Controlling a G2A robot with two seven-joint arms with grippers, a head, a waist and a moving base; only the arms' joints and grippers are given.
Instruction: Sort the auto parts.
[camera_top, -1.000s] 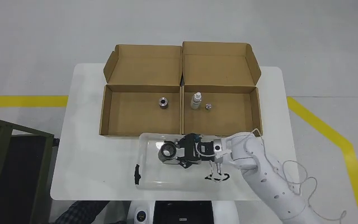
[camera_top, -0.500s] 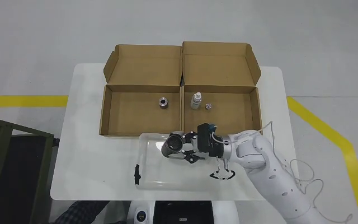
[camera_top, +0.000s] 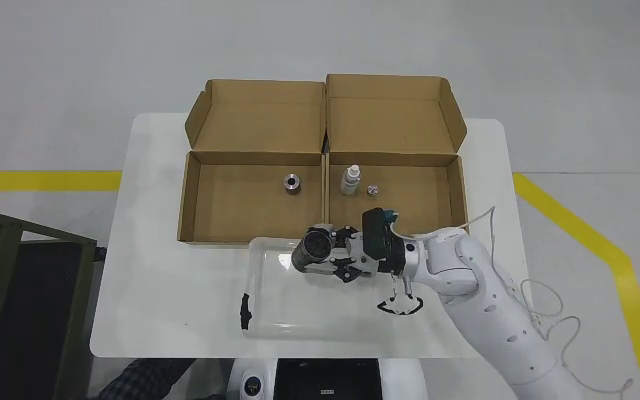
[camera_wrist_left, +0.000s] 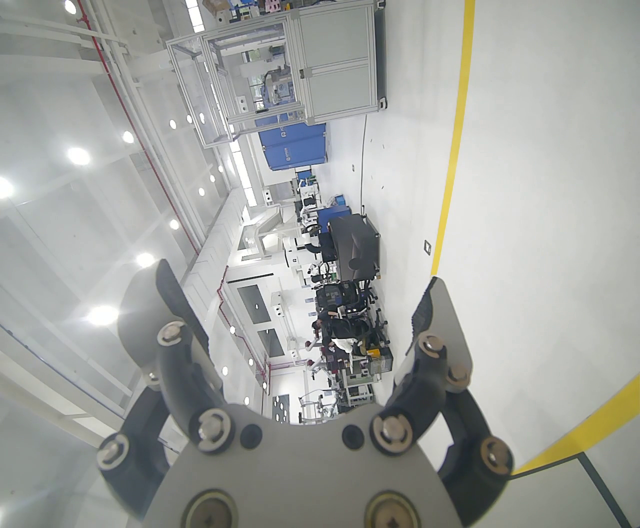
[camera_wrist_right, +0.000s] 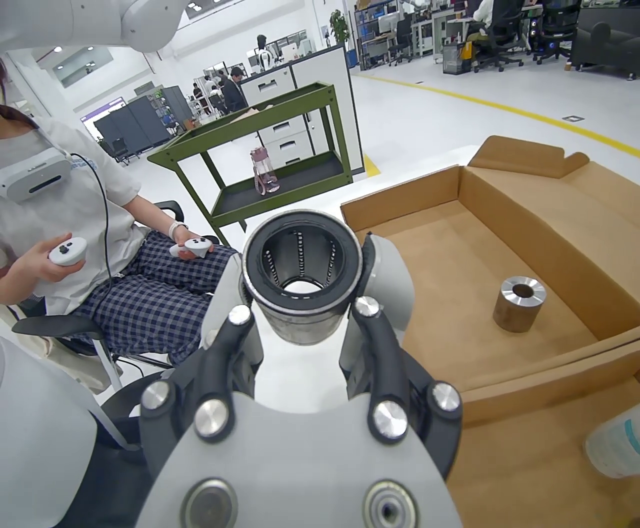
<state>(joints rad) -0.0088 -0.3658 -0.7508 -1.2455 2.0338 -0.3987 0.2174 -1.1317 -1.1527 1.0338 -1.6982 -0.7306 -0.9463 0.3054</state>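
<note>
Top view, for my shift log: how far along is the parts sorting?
Done: a steel bushing lies in the left box, a small bottle and metal fitting in the right box. In hand: the right gripper holds a linear bearing above the clear tray. Left: boxing it.

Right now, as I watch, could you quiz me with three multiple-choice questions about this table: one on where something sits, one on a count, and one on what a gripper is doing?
1. Where is the metal ring?
A) in the clear tray
B) in the left cardboard box
C) on the bare table

2. How many things lie in the right cardboard box?
A) two
B) one
C) four

3. The right gripper is:
A) open and empty
B) shut on the bottle
C) shut on a cylindrical bearing

Answers:
1 B: the ring stands alone on that box's floor.
2 A: a white bottle and a small metal part.
3 C: its fingers press the bearing's sides.
</note>
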